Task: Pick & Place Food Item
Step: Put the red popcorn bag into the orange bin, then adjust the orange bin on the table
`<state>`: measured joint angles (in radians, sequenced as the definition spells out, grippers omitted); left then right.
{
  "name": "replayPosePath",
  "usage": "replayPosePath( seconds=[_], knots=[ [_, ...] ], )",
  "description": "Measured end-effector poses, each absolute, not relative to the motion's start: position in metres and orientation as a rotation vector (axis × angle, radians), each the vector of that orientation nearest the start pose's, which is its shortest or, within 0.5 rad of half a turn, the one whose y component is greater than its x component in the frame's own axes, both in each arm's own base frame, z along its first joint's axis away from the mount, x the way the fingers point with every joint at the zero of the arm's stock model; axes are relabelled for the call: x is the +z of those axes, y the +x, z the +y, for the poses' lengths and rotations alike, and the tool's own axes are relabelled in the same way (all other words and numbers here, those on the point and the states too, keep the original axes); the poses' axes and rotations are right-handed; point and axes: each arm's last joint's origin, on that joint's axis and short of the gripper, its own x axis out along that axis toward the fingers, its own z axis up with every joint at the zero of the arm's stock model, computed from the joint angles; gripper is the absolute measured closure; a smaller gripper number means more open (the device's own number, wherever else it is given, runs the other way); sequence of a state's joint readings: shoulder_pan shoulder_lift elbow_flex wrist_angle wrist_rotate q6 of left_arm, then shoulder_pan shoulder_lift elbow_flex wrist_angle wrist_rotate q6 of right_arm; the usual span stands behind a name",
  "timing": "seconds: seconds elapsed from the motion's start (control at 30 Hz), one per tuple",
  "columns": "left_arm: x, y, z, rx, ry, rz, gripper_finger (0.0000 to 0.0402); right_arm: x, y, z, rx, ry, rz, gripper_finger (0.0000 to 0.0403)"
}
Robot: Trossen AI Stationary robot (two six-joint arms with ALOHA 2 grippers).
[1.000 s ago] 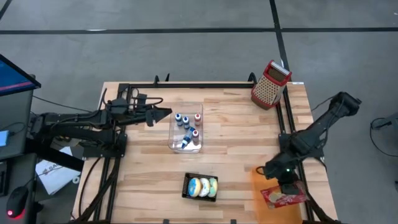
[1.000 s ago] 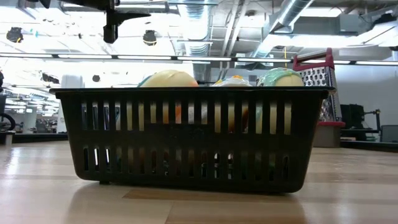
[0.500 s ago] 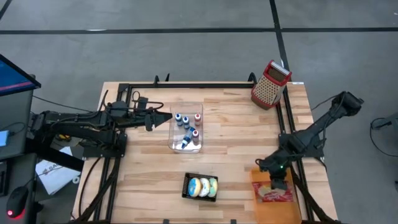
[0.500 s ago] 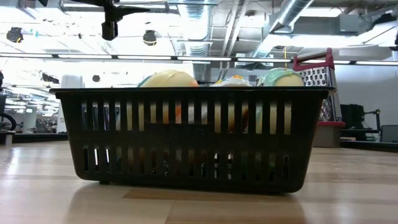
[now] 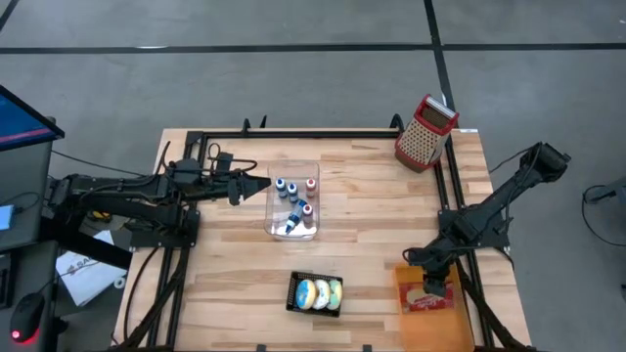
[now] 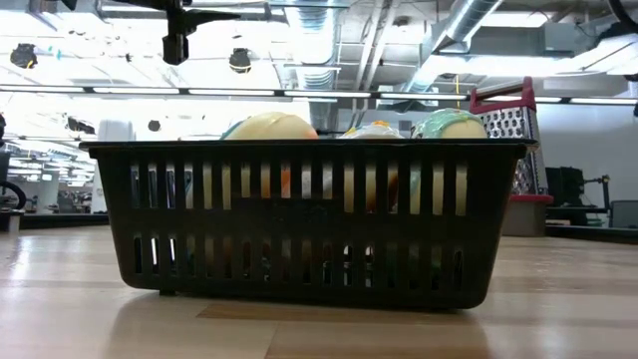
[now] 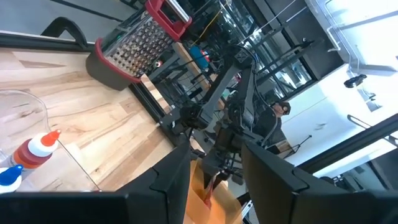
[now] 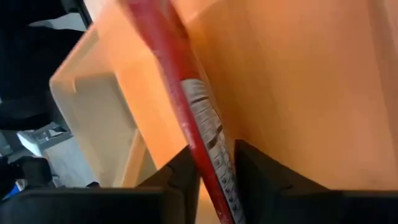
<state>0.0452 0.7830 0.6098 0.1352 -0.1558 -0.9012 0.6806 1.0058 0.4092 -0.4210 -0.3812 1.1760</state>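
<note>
The table (image 5: 372, 225) carries an orange bin (image 5: 430, 323) at its front right corner. The right gripper (image 5: 428, 290) reaches into that bin, its fingers either side of a red food packet (image 5: 428, 303); whether they still pinch it I cannot tell. Left of the bin stands a black basket (image 5: 315, 294). The left gripper (image 5: 262, 181), far left of the bin, is parted and empty.
</note>
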Motion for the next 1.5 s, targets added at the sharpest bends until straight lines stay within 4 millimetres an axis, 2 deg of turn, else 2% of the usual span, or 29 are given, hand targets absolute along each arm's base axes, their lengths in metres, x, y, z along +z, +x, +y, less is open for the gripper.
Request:
replayPosePath(
  seconds=[0.27,0.4,0.53,0.63,0.73,0.97,1.03,1.13,1.27,1.5],
  knots=[
    [0.303,0.18,0.013,0.204,-0.909,-0.057,0.0262,0.163,0.118,0.108,0.149,0.829,1.386,0.0244],
    [0.303,0.18,0.013,0.204,-0.91,-0.057,0.0262,0.171,0.109,0.097,0.057,0.865,1.332,0.0224],
    [0.303,0.18,0.013,0.206,-0.91,-0.058,0.0262,0.184,0.1,0.085,-0.02,0.929,1.193,0.022],
    [0.303,0.18,0.013,0.216,-0.91,-0.063,0.0262,0.197,0.098,0.076,-0.081,0.957,1.073,0.0232],
    [0.303,0.18,0.013,0.228,-0.909,-0.069,0.0262,0.206,0.104,0.073,-0.089,0.969,1.021,0.0261],
    [0.303,0.18,0.014,0.244,-0.907,-0.077,0.0262,0.217,0.14,0.075,-0.077,0.901,0.97,0.0376],
    [0.303,0.18,0.014,0.247,-0.907,-0.079,0.0262,0.216,0.152,0.076,-0.084,0.877,0.976,0.0395],
    [0.303,0.18,0.014,0.247,-0.907,-0.078,0.0262,0.213,0.172,0.076,-0.095,0.888,0.982,0.0393],
    [0.303,0.18,0.014,0.247,-0.907,-0.078,0.0262,0.198,0.19,0.079,-0.071,0.913,1.047,0.0401],
    [0.303,0.18,0.014,0.238,-0.897,-0.073,0.0262,0.18,0.199,0.088,-0.051,0.952,1.182,0.0402]
  ],
)
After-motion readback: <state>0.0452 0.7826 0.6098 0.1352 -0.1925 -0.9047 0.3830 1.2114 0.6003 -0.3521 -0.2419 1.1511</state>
